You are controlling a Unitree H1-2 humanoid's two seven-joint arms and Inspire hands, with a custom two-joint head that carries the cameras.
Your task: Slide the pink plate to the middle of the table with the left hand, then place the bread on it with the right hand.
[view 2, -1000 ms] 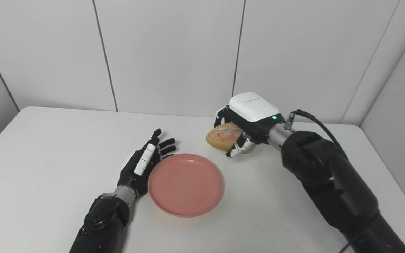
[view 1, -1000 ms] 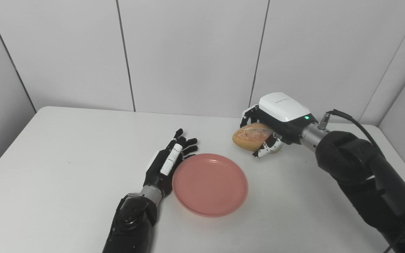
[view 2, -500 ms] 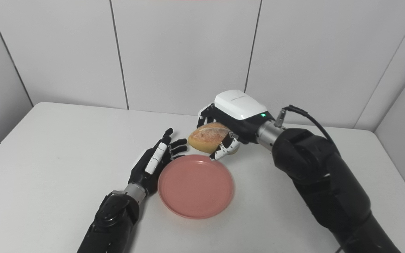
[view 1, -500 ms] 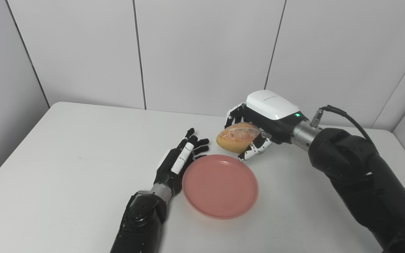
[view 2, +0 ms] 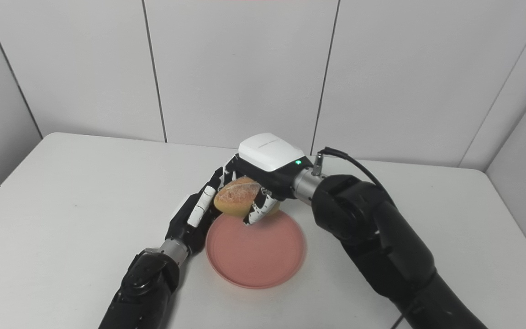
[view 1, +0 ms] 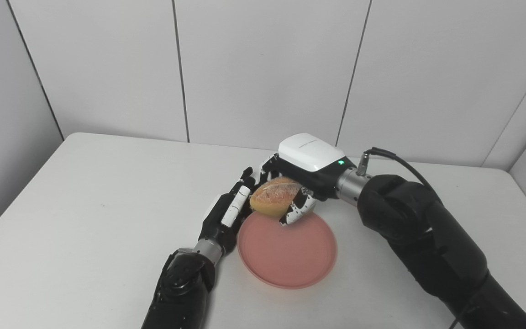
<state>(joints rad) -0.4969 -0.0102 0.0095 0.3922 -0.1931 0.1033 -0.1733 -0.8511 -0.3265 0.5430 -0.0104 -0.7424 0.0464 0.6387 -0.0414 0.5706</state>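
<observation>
The pink plate [view 1: 287,250] lies flat near the middle of the white counter [view 1: 85,205], with bare counter on every side and its near rim well back from the counter's front edge. The bread [view 1: 276,203], a crusty roll, hangs above the plate's far rim, clear of the plate's surface. The right hand [view 1: 306,171] comes in from the plate's right, its fingers [view 1: 296,212] curled around the roll and gripping it from its near and far sides. The left hand [view 1: 226,212] stands open on its edge just left of the plate, fingers stretched out toward the wall, holding nothing; its palm edge sits against the plate's left rim.
</observation>
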